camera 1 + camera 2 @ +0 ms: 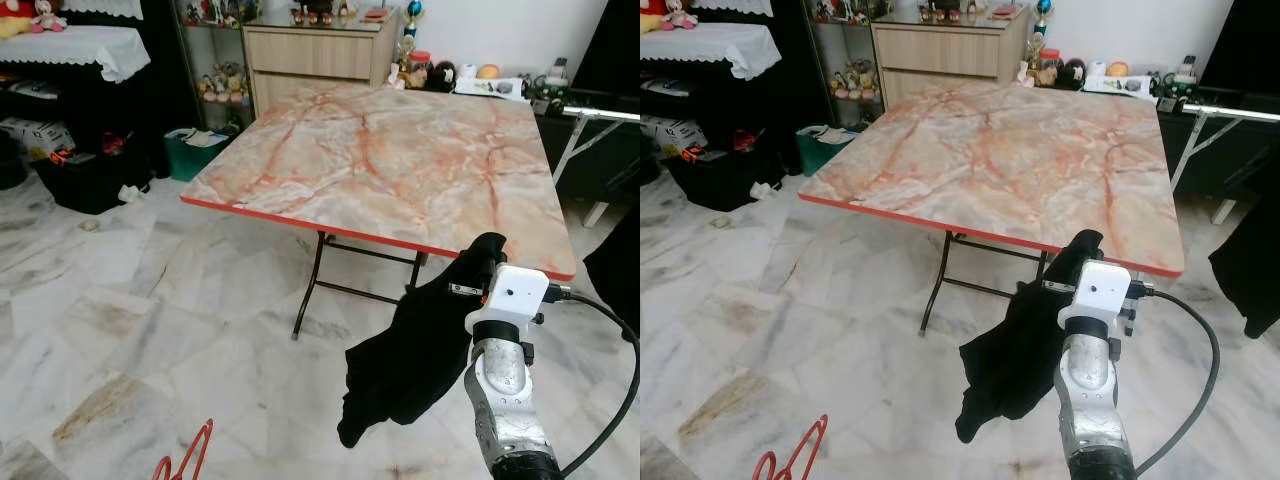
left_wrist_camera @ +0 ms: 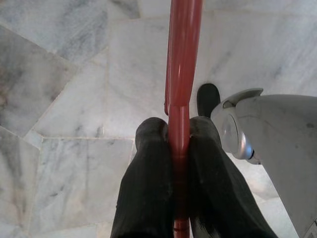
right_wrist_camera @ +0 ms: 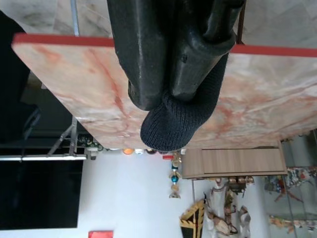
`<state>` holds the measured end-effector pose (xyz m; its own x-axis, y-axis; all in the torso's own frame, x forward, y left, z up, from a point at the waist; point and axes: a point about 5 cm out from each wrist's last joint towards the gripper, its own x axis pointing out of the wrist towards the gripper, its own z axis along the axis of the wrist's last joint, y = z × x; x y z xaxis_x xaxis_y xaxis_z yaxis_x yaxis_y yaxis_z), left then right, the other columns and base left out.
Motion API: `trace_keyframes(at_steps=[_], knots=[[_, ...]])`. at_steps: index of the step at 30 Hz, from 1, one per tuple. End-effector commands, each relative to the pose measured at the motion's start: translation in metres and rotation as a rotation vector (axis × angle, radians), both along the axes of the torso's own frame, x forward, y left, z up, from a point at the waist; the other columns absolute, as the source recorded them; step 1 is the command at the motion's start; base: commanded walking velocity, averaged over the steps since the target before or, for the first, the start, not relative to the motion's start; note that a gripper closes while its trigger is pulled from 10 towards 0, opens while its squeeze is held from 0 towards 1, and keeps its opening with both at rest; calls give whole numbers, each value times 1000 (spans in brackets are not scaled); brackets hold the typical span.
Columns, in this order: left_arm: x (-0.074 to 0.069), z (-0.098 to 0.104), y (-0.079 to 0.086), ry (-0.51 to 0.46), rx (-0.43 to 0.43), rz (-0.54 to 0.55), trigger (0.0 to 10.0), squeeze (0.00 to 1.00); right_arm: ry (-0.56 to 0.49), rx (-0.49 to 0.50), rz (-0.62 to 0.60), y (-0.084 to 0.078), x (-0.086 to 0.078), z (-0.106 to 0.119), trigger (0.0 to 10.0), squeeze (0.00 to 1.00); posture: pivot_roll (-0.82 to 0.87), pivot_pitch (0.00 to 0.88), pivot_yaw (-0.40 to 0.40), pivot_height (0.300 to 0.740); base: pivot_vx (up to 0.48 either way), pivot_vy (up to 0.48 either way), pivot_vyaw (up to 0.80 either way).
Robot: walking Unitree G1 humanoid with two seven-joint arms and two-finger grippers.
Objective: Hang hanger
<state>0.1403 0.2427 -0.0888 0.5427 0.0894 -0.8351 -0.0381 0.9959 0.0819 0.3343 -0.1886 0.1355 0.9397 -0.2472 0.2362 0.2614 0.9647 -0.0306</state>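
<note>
My left gripper (image 2: 179, 136) is shut on a red hanger (image 2: 182, 74), its bar clamped between both black fingers above the marble floor. The hanger's red wire (image 1: 190, 455) pokes into the bottom of the left eye view. My right gripper (image 3: 181, 74) is shut on a black knitted garment (image 1: 420, 345), which droops from the fingers in front of the near edge of the marble-patterned folding table (image 1: 330, 160). The right arm's silver wrist (image 1: 505, 375) rises from the bottom right, holding the garment at about table-edge height.
The table has a red rim and thin metal legs (image 1: 310, 285). Behind it stand a wooden drawer unit (image 1: 310, 55) and shelves of figurines. Black bins (image 1: 90, 175) and a green box (image 1: 190, 150) sit at the left. A dark cloth (image 1: 1250, 265) hangs at the right.
</note>
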Motion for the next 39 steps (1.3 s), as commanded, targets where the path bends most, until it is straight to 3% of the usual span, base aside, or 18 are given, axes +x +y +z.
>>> trace_keyframes(at_steps=[1,8,11,15,21,25,33,39], knots=[[-3,1,8,17,12,14,10000,0,-56,-7,12,5,4,16,10000,0,69,46,28,740,266,0,0],[-4,1,11,20,15,15,10000,0,-59,-11,11,6,2,16,10000,0,71,44,30,740,270,0,0],[-6,1,13,24,16,15,10000,0,-68,-8,-14,2,-6,16,10000,0,74,42,29,740,273,0,0],[-8,1,16,27,17,21,10000,0,-65,-26,-47,-4,-29,17,10000,0,74,39,24,740,273,0,0],[-7,2,15,23,13,24,10000,0,-100,-31,-101,-21,-39,36,10000,0,61,34,23,740,273,0,0],[-5,0,8,20,3,13,10000,0,-114,37,-118,-28,-30,52,10000,0,50,33,24,740,272,0,0],[-5,-2,-1,20,-7,11,10000,0,-129,0,-112,-28,-17,68,10000,0,59,30,21,740,271,0,0],[-13,-8,-11,38,-13,11,10000,0,-111,7,-93,-26,-8,72,10000,0,58,30,21,740,269,0,0]])
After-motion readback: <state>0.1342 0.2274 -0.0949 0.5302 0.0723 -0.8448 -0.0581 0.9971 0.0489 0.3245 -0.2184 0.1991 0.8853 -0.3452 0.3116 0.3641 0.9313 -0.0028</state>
